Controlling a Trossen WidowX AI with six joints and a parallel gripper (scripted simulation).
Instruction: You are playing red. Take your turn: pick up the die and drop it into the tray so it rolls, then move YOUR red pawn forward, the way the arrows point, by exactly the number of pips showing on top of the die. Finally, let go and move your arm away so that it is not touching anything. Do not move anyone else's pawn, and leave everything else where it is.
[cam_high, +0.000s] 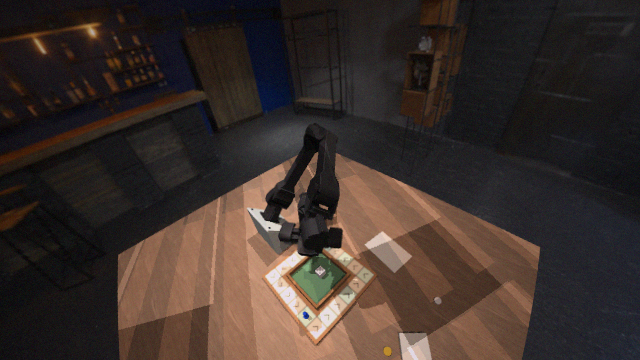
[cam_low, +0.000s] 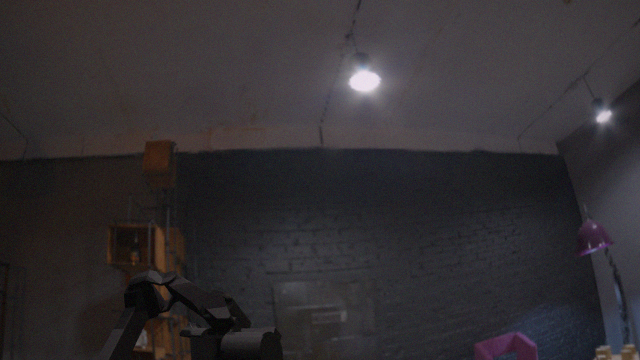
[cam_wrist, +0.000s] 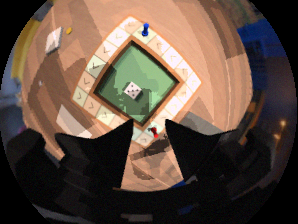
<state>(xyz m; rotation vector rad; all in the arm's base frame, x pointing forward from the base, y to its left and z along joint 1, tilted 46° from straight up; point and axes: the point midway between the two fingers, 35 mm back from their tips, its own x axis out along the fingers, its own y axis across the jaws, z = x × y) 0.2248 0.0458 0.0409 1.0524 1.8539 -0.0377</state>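
Observation:
The white die (cam_high: 320, 270) (cam_wrist: 133, 90) lies on the green floor of the tray (cam_high: 316, 294) (cam_wrist: 152, 70), with several dark pips showing in the wrist view. The tray sits in the middle of the arrowed board (cam_high: 327, 316) (cam_wrist: 172, 57). The red pawn (cam_wrist: 154, 131) stands on the board's track near the tray corner closest to the fingers; the arm hides it in the top view. My gripper (cam_wrist: 149, 121) is open and empty, held above the board, and in the wrist view the red pawn appears between and just beyond the fingertips. The exterior view shows only arm parts and the room.
The blue pawn (cam_high: 305, 315) (cam_wrist: 145, 30) stands on the track's far side from the arm. A grey-white slanted box (cam_high: 265, 224) stands beside the board near the arm. White cards (cam_high: 388, 251) (cam_high: 415, 345), a whitish disc (cam_high: 437, 300) and a yellow disc (cam_high: 387, 351) lie on the table.

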